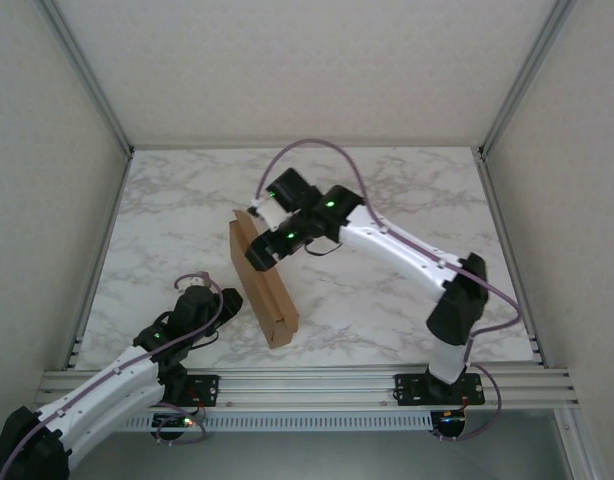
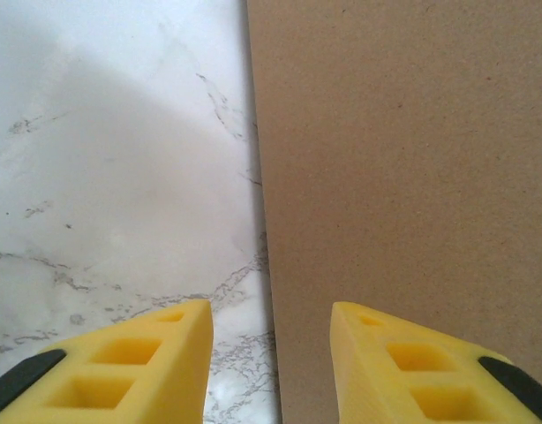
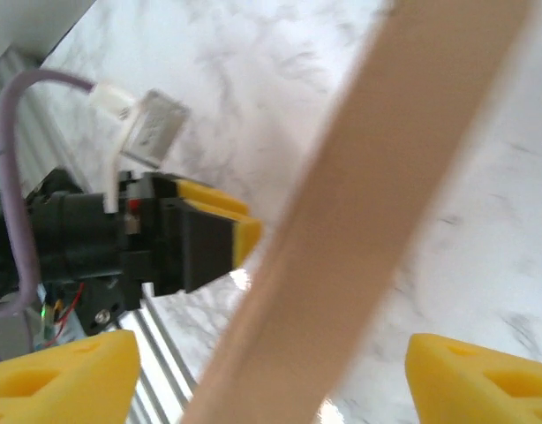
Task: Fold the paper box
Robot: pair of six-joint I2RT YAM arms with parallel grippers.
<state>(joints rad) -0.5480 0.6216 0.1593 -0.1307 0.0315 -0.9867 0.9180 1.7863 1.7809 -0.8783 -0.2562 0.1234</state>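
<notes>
Nearest you, your left gripper (image 2: 271, 311) sits low, jaws part open with nothing between them. Just ahead of its fingertips is the broad brown face of the paper box (image 1: 264, 285), its side edge lined up with the gap, likely as a brace. The box stands on a long edge on the marble table (image 1: 167, 200). Beyond it, your right gripper (image 3: 273, 353) straddles the thin edge, jaws spread wide and released. The right wrist view gives that edge blurred, with the left gripper past it. The top view gives the box's diagonal run between both grippers.
</notes>
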